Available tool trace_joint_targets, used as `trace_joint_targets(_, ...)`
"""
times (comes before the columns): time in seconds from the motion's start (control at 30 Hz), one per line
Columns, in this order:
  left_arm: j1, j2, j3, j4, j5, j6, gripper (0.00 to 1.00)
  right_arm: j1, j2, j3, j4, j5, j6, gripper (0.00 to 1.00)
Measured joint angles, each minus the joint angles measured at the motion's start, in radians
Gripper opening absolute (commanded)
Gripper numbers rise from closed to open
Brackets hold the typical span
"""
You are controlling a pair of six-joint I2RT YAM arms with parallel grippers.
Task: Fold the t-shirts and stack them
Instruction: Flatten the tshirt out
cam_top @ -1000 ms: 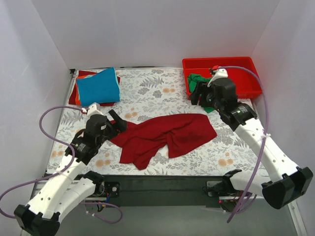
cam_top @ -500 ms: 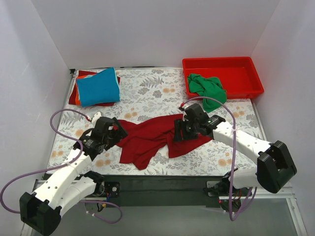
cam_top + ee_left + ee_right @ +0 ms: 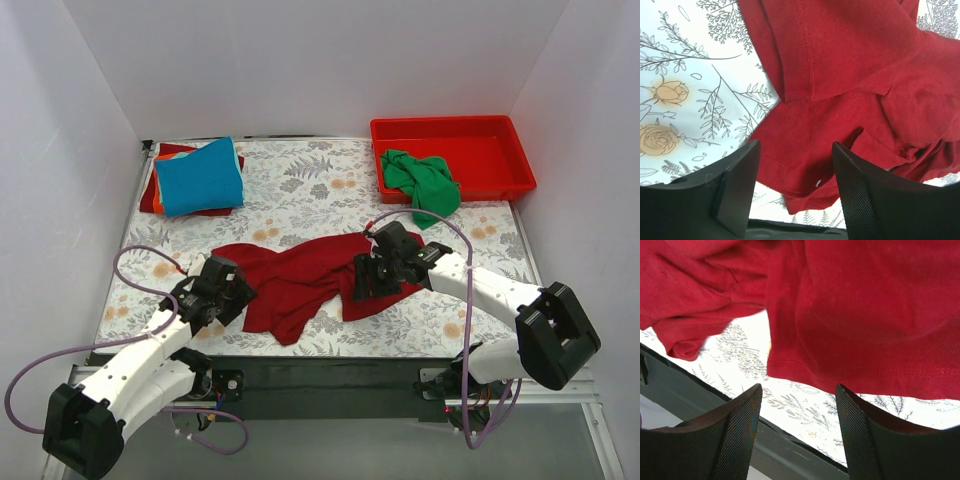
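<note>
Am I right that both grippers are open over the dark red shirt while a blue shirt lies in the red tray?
No: the top external view shows a green shirt, not blue, in the red tray; left gripper and right gripper are open over the dark red shirt.

You count five t-shirts in all: one dark red shirt point(image 3: 320, 275), one green shirt point(image 3: 422, 180), one blue shirt point(image 3: 200, 178), one orange shirt point(image 3: 158, 190) and one red shirt point(image 3: 170, 150), the last three in a single pile. You have one red tray point(image 3: 490, 130) and one floral cloth point(image 3: 300, 180). Two arms show, the left arm point(image 3: 140, 350) and the right arm point(image 3: 490, 290), each with one tool: the left tool point(image 3: 796, 185) and the right tool point(image 3: 797, 430), two together.
</note>
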Motion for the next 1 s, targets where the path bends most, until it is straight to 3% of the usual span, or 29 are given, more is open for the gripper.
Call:
trace_joint_targets(0.27, 0.000, 0.048, -0.018, 0.080, -0.008, -0.010, 0.48, 0.001, 0.000, -0.032, 0.005, -0.006, 0.005, 0.65)
trace_joint_targets(1.0, 0.085, 0.139, -0.051, 0.230, 0.023, 0.042, 0.43, 0.192, 0.106, 0.026, -0.002, 0.040, -0.016, 0.64)
